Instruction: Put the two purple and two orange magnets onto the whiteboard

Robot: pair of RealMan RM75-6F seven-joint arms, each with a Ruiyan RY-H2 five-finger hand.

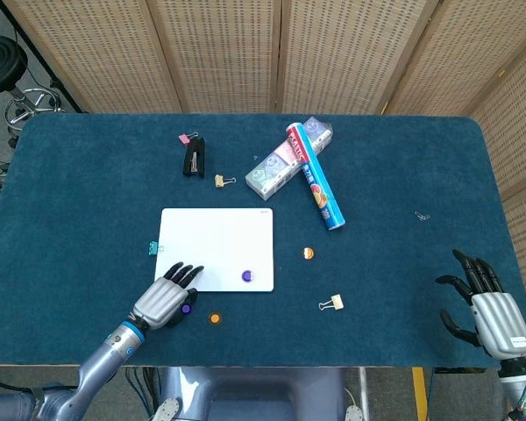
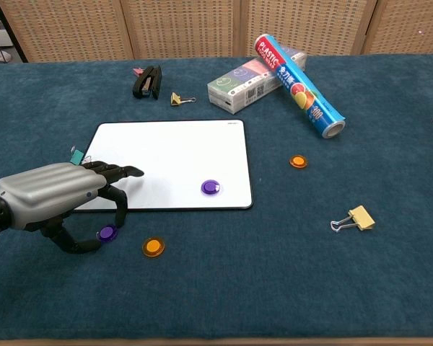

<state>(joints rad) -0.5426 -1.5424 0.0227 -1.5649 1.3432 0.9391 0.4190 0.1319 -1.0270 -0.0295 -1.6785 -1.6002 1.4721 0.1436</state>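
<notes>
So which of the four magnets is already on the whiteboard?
Only the purple magnet near the whiteboard's near-right corner. The other purple one and both orange ones lie on the cloth.

From my head camera I see the blue table (image 1: 88, 193) with the whiteboard (image 1: 216, 248) near its middle, one purple magnet (image 1: 246, 275) sitting on the board's near right corner. My left hand (image 1: 162, 299) is at the board's seven o'clock, fingers spread over the near edge, with a second purple magnet (image 1: 186, 308) just beside its fingers. An orange magnet (image 1: 215, 318) lies at the board's six o'clock, another orange magnet (image 1: 308, 253) at three o'clock. My right hand (image 1: 489, 314) rests far off at the table's four o'clock, fingers apart, holding nothing. A stapler (image 1: 193, 157) lies at the board's eleven o'clock.
</notes>
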